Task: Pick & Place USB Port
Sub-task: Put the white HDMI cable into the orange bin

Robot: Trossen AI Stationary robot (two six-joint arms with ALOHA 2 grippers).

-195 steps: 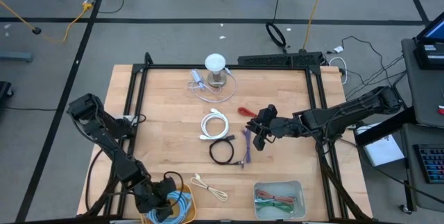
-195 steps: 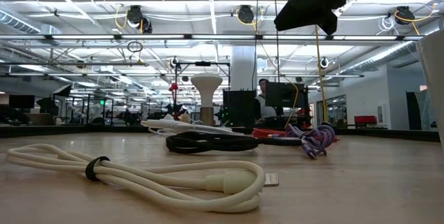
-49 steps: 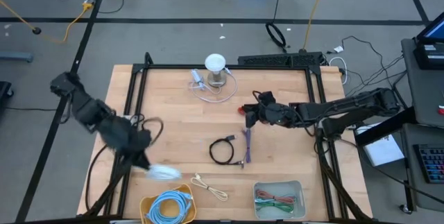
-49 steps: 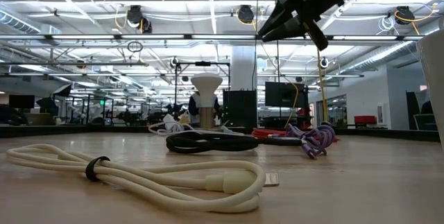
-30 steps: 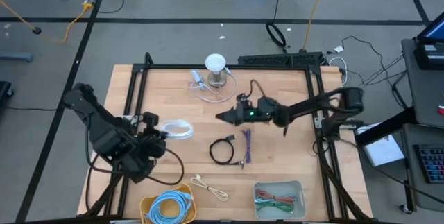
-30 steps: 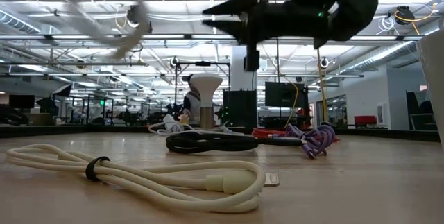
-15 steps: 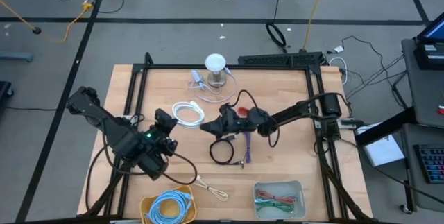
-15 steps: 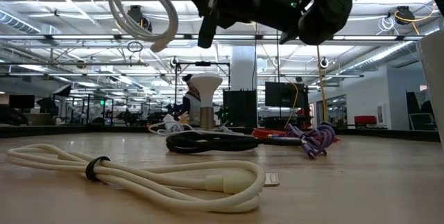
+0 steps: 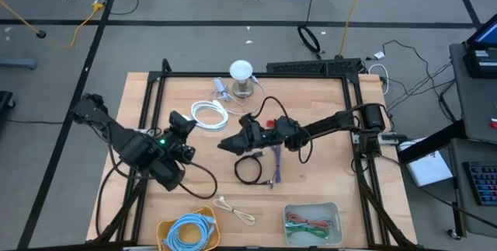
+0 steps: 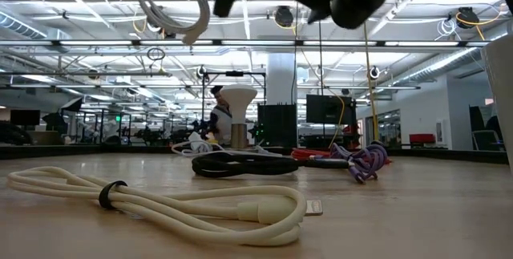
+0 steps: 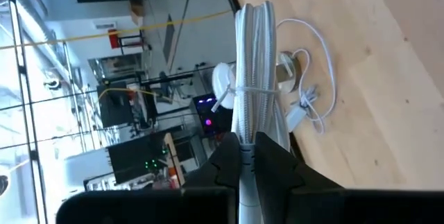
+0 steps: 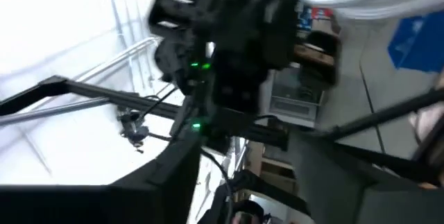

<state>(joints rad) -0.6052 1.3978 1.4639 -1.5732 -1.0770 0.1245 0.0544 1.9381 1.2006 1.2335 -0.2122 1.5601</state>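
A white coiled cable [image 9: 210, 115] hangs high over the table's middle, held by my left gripper [image 9: 192, 122], which is shut on it; the low view shows the white coiled cable [image 10: 171, 2] well above the wood. My right gripper [image 9: 224, 144] reaches in from the right, level, with its tips just right of the coil. Its fingers stand open in the right wrist view, on nothing. On the table lie a black coiled cable [image 9: 248, 169], a purple cable [image 9: 276, 162] and a cream cable [image 9: 234, 209]. My left gripper pinches the near end of the white coil [image 11: 245, 139] between its two fingers, several strands together. The fingers come level from the table's left and lie along the coil. The coil sticks out past the fingertips, lifted clear of the table.
A white lamp-like stand [image 9: 241, 72] with a thin white cord [image 9: 225, 94] sits at the far edge. A red item [image 9: 271, 124] lies beside my right arm. A yellow tray with a blue cable [image 9: 186, 232] and a bin of red and green cables [image 9: 312, 224] stand near the front edge.
My left gripper has carried the white coil toward the table's far edge, keeping it clear of the table. My right gripper has swung toward the table's left, ending close to the coil.
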